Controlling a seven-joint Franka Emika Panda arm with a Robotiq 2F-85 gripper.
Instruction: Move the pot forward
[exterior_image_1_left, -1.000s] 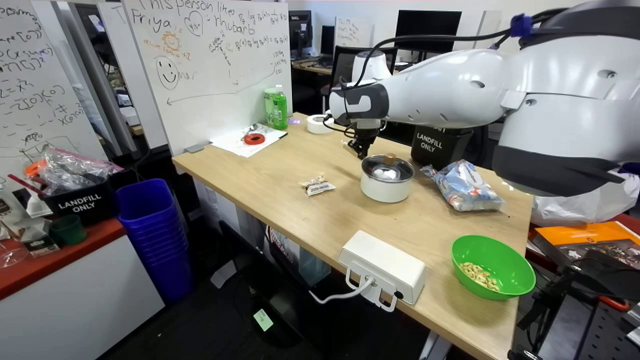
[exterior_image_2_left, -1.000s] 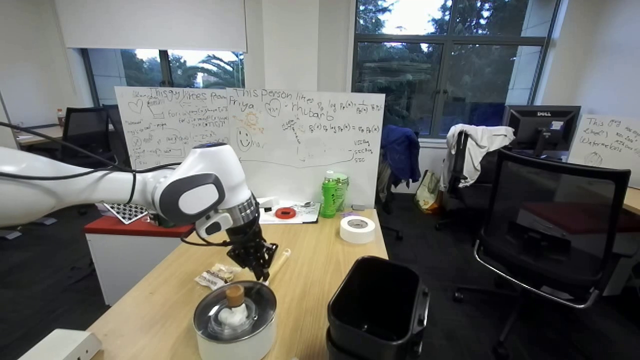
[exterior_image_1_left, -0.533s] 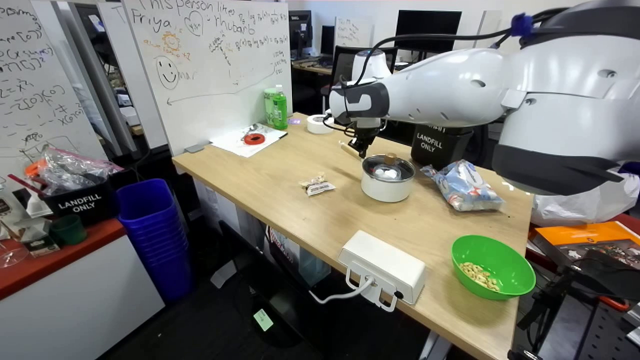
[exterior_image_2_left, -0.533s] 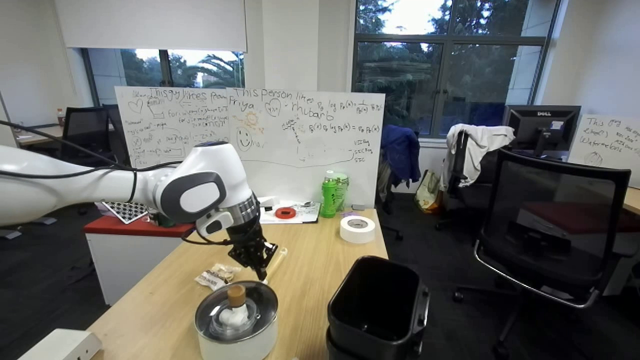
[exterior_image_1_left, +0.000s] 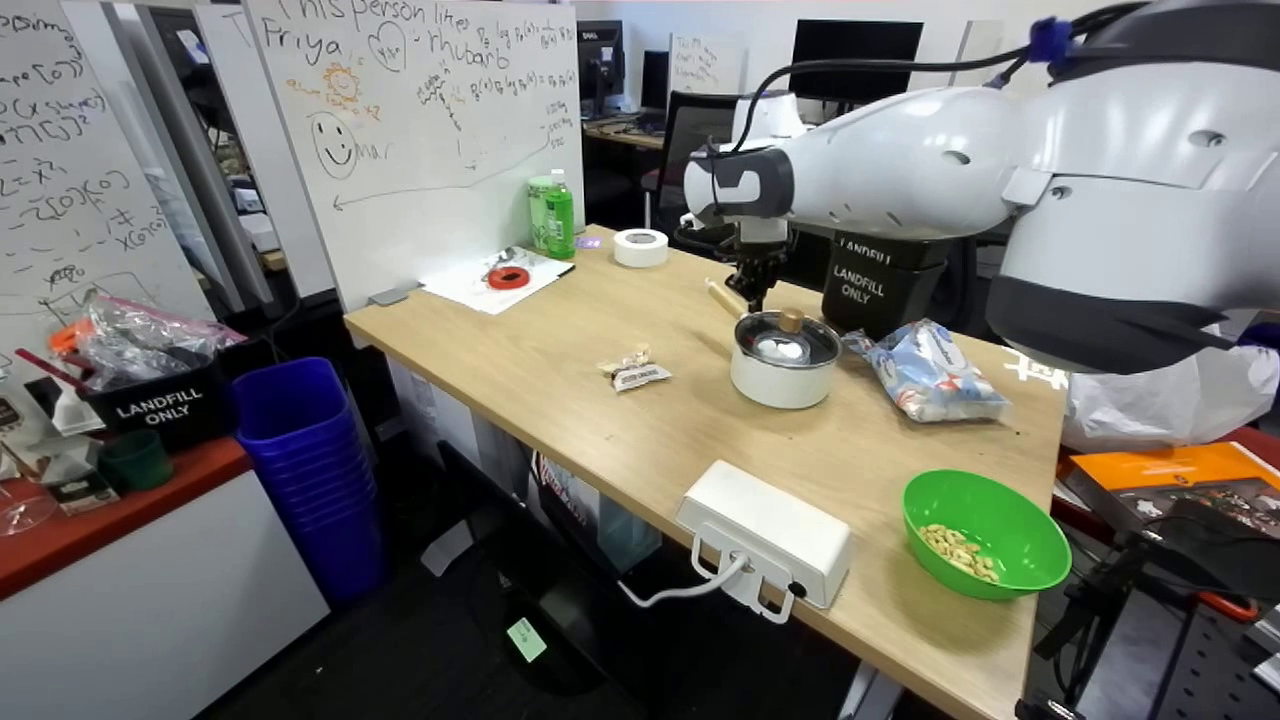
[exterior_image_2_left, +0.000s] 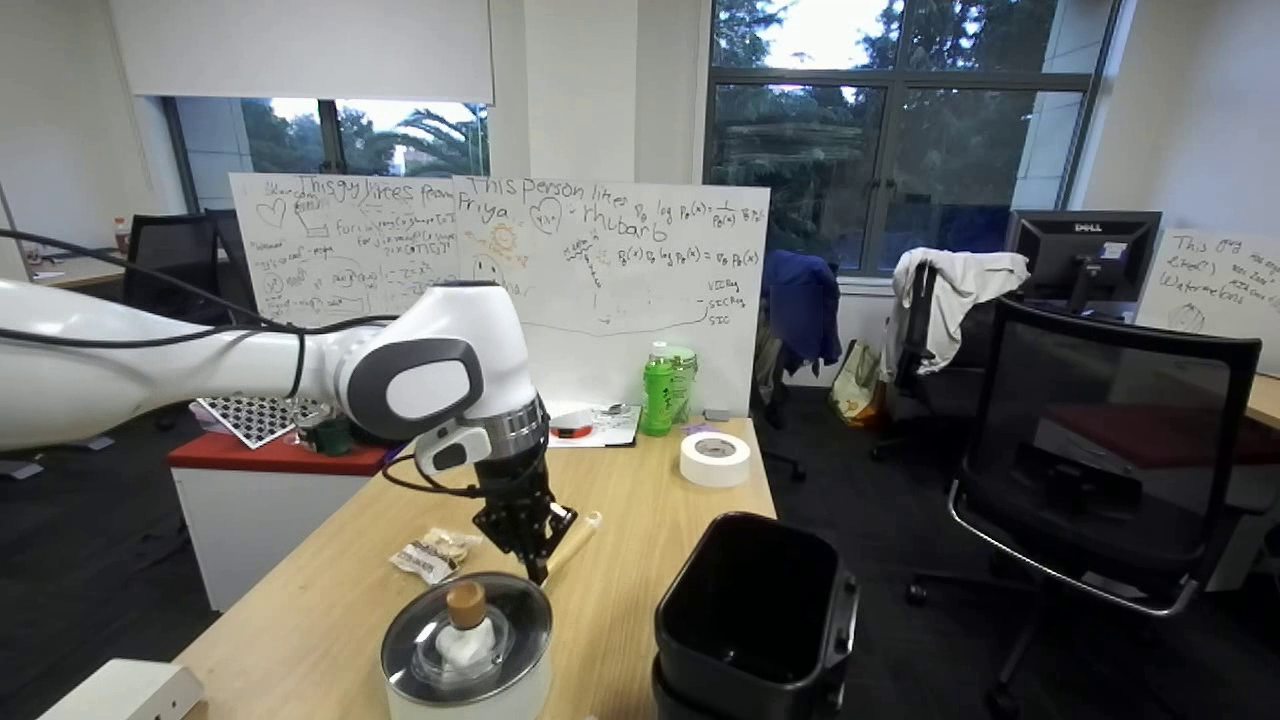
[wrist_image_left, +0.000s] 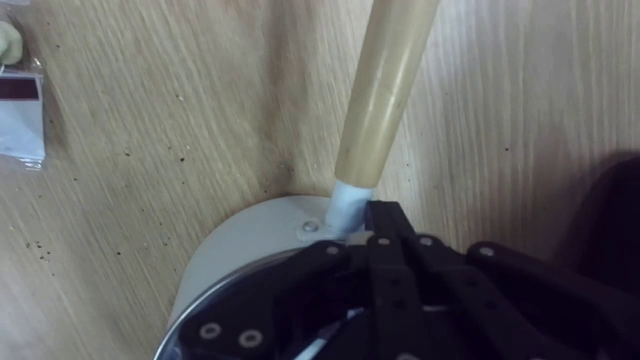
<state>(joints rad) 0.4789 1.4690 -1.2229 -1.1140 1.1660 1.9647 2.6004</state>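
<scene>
The pot (exterior_image_1_left: 780, 382) is small and round with white walls, a glass lid with a wooden knob, and a pale straight handle (exterior_image_1_left: 727, 298). It stands upright on the table and also shows in an exterior view (exterior_image_2_left: 500, 692). In the wrist view the pot's wall (wrist_image_left: 250, 220) is at lower left and its wooden handle (wrist_image_left: 385, 90) runs up. My gripper (wrist_image_left: 382, 206) is shut, its tips together against or right beside the handle's white base, not around it. The gripper shows at the handle's root in both exterior views (exterior_image_1_left: 755, 303) (exterior_image_2_left: 540, 575).
A snack packet (exterior_image_1_left: 637, 370) lies near the pot. A blue-and-white bag (exterior_image_1_left: 935, 378) and black bins (exterior_image_1_left: 870, 290) are on its other side. A white box (exterior_image_1_left: 765, 530) sits at the table edge. A green bowl (exterior_image_1_left: 985, 530) holds nuts. A tape roll (exterior_image_1_left: 640, 247) lies farther back.
My gripper has moved from above the handle's one side to the handle's root, rightward in both exterior views. The pot has shifted slightly and its handle has swung to the right.
</scene>
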